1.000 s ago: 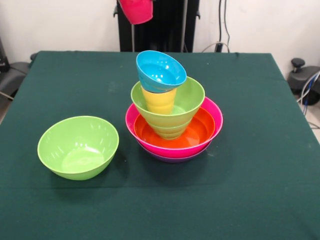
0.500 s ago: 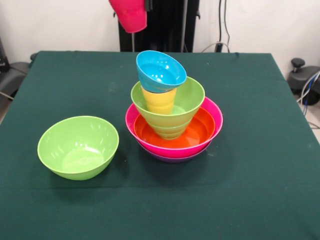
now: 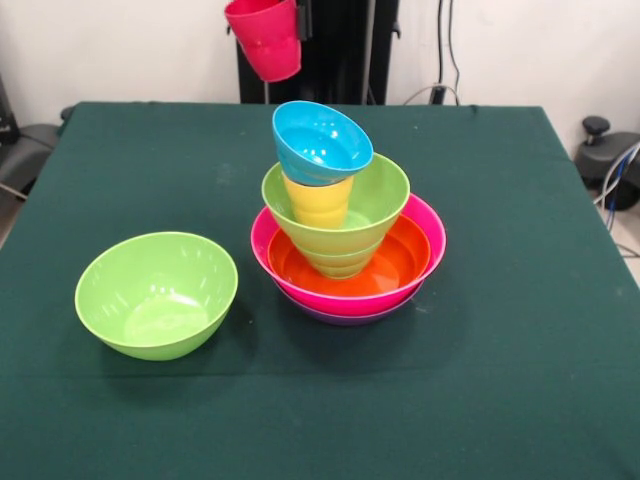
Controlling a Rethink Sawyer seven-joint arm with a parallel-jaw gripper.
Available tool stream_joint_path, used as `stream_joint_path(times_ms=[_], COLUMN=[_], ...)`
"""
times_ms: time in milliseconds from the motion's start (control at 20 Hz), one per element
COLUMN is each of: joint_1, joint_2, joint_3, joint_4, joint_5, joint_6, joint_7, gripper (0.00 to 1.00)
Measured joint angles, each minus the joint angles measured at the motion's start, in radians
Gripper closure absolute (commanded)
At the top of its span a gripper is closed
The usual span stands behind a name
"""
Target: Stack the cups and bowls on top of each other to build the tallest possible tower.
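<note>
The tower stands mid-table: a purple bowl lowest, then a hot pink bowl, an orange bowl and a lime green bowl. A yellow cup stands in the green bowl with a sky blue bowl tilted on top of it. A red cup hangs tilted in the air at the top edge, behind and left of the tower. My gripper holds it by the rim, dark against the black pedestal. A second lime green bowl sits alone at front left.
The green tablecloth covers the whole table. The black pedestal stands behind the far edge. Cables and a dark stand are off the table at the right.
The red cup has shifted slightly left and come down into view, so its rim and whole body show now. The tower and the loose green bowl have not moved.
</note>
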State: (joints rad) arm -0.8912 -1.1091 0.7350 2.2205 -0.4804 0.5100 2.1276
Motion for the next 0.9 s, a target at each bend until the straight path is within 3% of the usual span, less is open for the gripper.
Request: stream_joint_path(times_ms=[900], joint_1=[0.072], joint_2=[0.088], joint_3=[-0.115], joint_4=[-0.039], joint_5=[-0.045], joint_6=[-0.082], joint_7=[0.000], gripper=[1.00])
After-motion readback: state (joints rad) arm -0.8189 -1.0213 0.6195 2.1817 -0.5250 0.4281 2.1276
